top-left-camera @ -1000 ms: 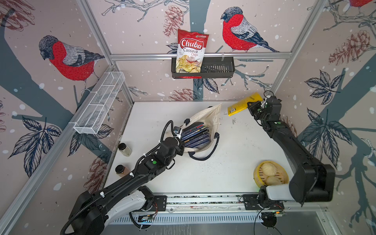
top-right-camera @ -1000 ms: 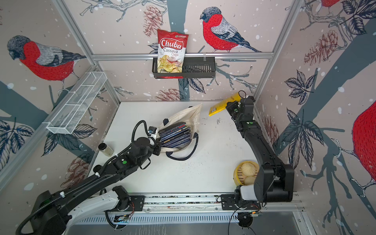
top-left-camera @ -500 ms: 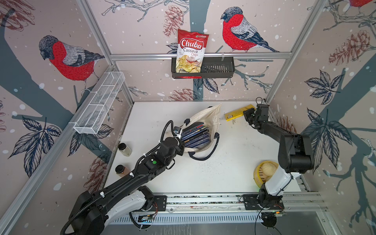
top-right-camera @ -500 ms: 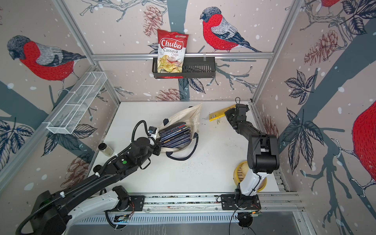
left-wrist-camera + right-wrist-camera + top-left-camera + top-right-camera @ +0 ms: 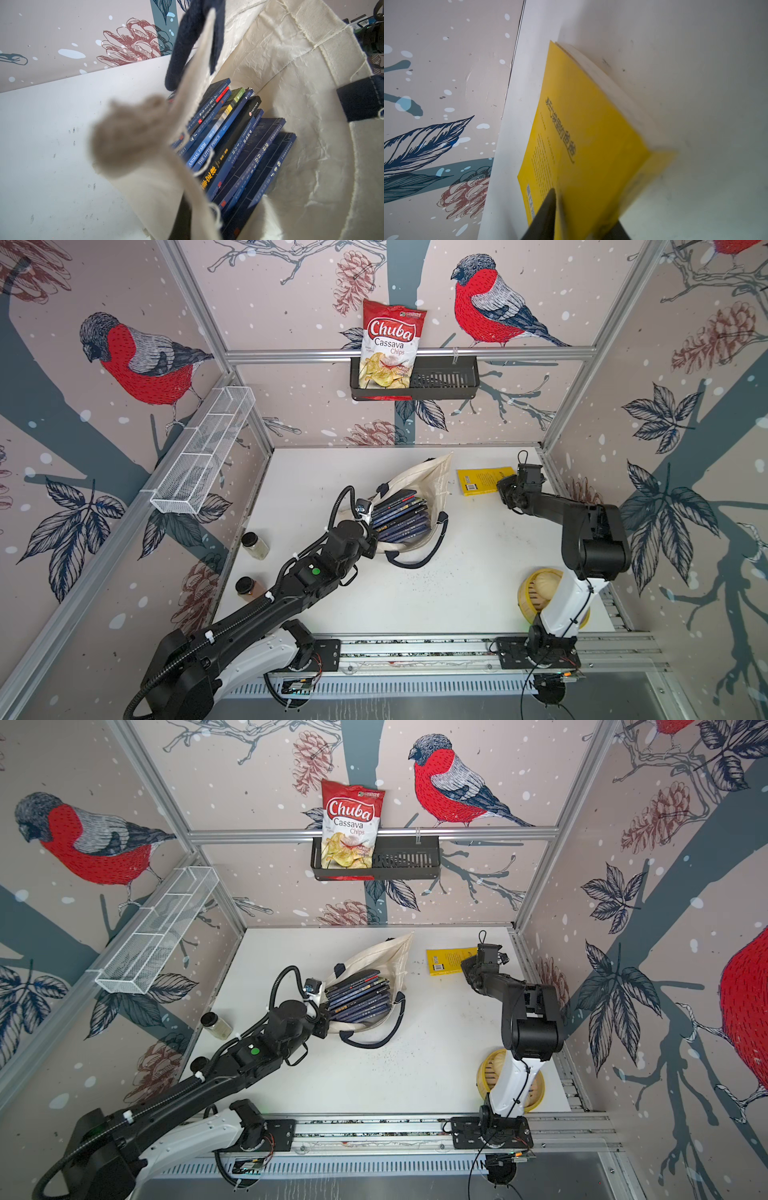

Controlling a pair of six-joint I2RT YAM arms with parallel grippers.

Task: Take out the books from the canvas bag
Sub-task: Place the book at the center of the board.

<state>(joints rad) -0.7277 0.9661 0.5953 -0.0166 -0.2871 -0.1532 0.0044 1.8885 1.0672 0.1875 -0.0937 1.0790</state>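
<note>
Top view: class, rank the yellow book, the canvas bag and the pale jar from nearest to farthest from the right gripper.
1. The yellow book: tilted up at the back of the table, right in the right gripper.
2. The canvas bag: mid-table, just past the book on the left arm's side.
3. The pale jar: at the table's left edge, well beyond the bag.

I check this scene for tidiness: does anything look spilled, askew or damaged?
Small dark specks lie scattered on the table before the canvas bag, like a spill. The bag's rim is frayed, with loose threads.
</note>
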